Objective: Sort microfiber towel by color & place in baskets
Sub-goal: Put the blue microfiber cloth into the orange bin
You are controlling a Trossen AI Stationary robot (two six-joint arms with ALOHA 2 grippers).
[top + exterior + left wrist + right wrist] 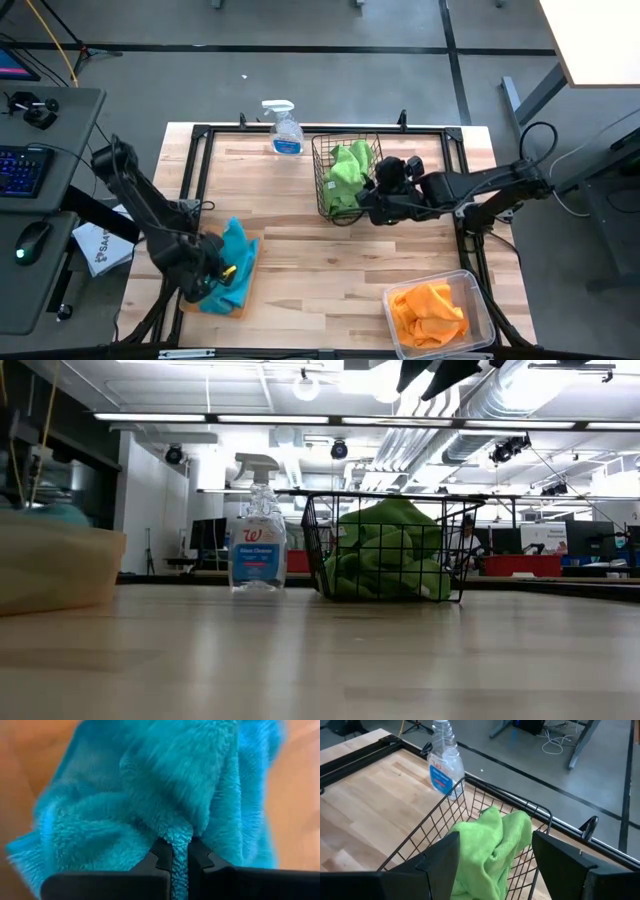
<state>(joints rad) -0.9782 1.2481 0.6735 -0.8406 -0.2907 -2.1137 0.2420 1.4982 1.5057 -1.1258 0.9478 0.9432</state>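
Observation:
A turquoise towel (233, 262) lies bunched on the flat orange tray (247, 300) at the table's near left. My left gripper (213, 274) is down on it, shut on the cloth (150, 795). Lime green towels (347, 172) fill the black wire basket (325, 150) at the far middle; they also show in the low view (390, 555). My right gripper (378, 186) hangs open over the basket's right rim, its fingers (445, 855) apart above the green cloth (490, 840) without touching it. Orange towels (430, 312) lie in the clear bin (480, 300). My left gripper (180, 851) pinches a raised ridge of the turquoise towel (180, 837) between its two fingers, coming from above and pointing down. It looks like a fold rather than an edge. The rest of the towel spreads out beyond the fingers over the orange tray.
A clear spray bottle with a blue label (285, 130) stands at the far edge, just left of the basket, and shows in the low view (257, 540). Bare wood (320, 270) lies between the tray, basket and bin. A black frame (200, 160) borders the table.

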